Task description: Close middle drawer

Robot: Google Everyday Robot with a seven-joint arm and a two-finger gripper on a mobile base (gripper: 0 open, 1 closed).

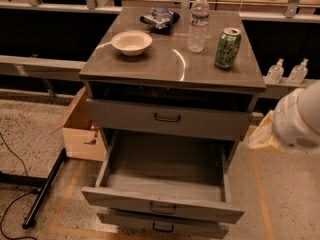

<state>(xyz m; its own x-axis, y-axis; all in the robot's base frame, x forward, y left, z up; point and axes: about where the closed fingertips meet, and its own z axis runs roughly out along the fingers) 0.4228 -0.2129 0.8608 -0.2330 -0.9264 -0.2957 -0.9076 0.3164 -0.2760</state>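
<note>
The middle drawer (162,203) is a wide grey metal drawer, pulled far out of the cabinet, with a small dark wire handle (162,209) at its front centre. Its inside (167,164) is empty. The top drawer (167,118) above it stands slightly out. The bottom drawer (162,227) shows just below the middle drawer's front. My gripper (265,135) is at the right edge on the white and cream arm (300,119). It hangs to the right of the cabinet at about the top drawer's height and touches nothing.
On the cabinet top (170,64) stand a white bowl (131,42), a water bottle (198,23), a green can (227,47) and a snack bag (160,18). A cardboard box (80,129) and a black stand leg (45,189) are on the left floor.
</note>
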